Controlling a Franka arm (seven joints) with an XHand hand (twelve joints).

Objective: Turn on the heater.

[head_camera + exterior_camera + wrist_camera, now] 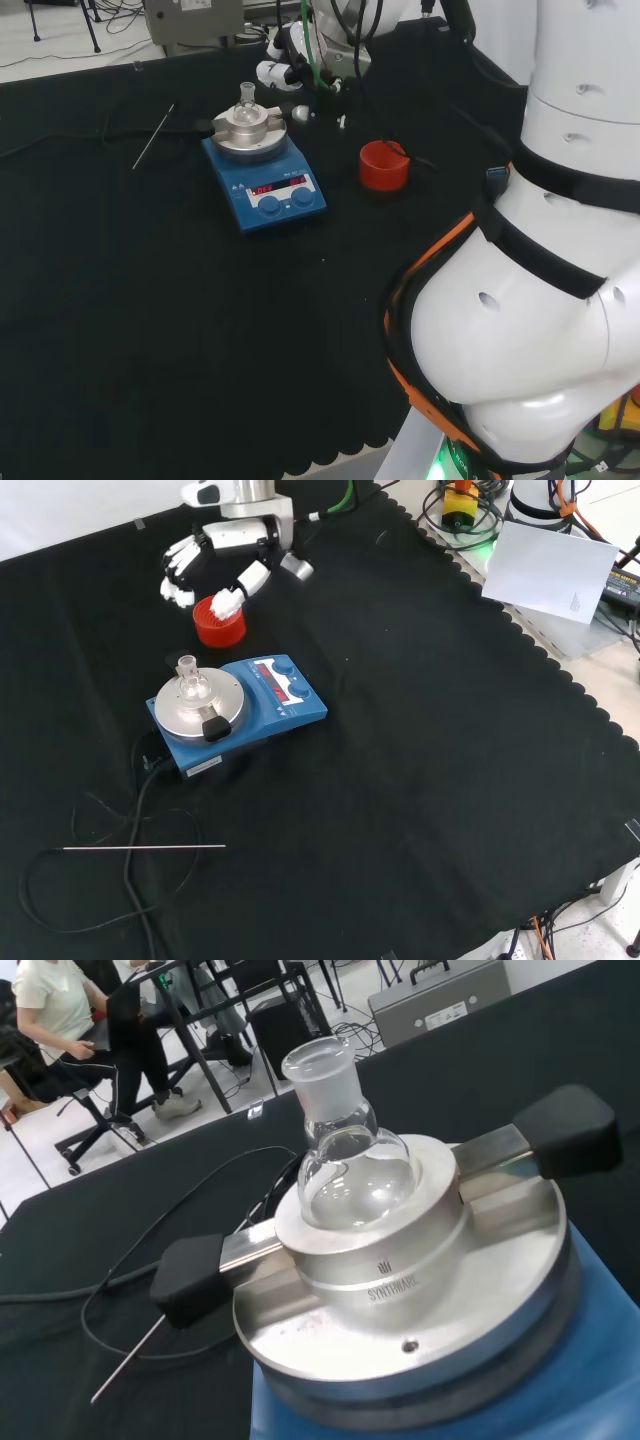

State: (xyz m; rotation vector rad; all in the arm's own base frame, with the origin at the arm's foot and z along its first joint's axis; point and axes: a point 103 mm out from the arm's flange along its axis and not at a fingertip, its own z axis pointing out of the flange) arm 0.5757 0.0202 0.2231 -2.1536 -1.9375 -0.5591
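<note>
The hand (215, 555) hung at the far edge of the cloth in the front view, its fingers (178, 575) relaxed and spread, grasping nothing, with its fingertips well above the cloth and clear of the red ribbed ring (219, 622). The blue heater (240, 712) stood nearer the camera than that ring, a little apart from it, left of the cloth's middle. It carried a round metal block (198, 705) with a small clear round-bottom flask (189, 683) seated in it, neck up. The heater's long axis ran from the block at the front view's left to the control panel at its right; in the head view the panel, with two blue knobs (284, 201) and red lit displays (281, 186), faced the near edge of the bench. A thin metal rod (145, 848) and a black cable (140, 810) lay on the cloth beyond the heater's block end. As a judgement, the hand can reach the knobs without crossing the ring; a low sweep over the block could strike the flask's neck and tip it, and a wide fingertip could turn the wrong knob or push the heater along the cloth.
</note>
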